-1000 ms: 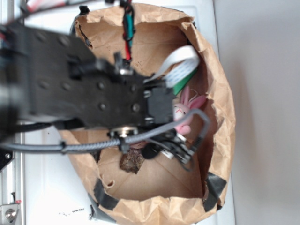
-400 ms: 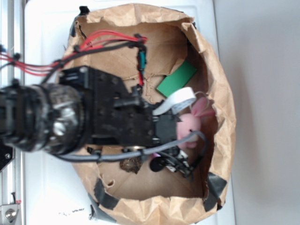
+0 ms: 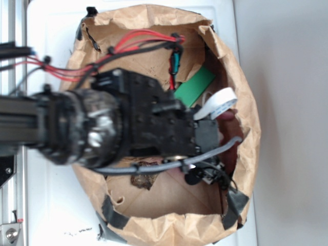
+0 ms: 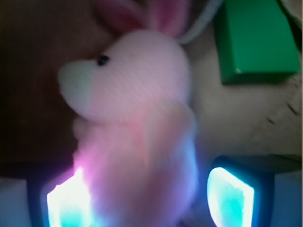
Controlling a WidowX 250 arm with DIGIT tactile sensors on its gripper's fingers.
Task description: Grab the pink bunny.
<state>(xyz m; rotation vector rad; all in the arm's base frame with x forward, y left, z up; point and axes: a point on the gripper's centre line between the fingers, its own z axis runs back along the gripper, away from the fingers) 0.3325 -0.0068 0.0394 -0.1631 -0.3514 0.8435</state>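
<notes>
fingers (image 4: 230,196) flanking pink bunny (image 4: 137,118), left touching

Bunny (image 4: 137,123) between gripper (image 4: 147,198) pads, block (image 4: 255,40) beside

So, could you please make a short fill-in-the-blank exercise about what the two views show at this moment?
1. In the wrist view, the pink bunny lies ____ the two glowing fingertips.
2. The block beside the bunny's ears is ____ in colour.
3. In the exterior view, the gripper reaches into a brown ____ bag.
4. The bunny's muzzle is ____.

Missing words: between; green; paper; white
</notes>
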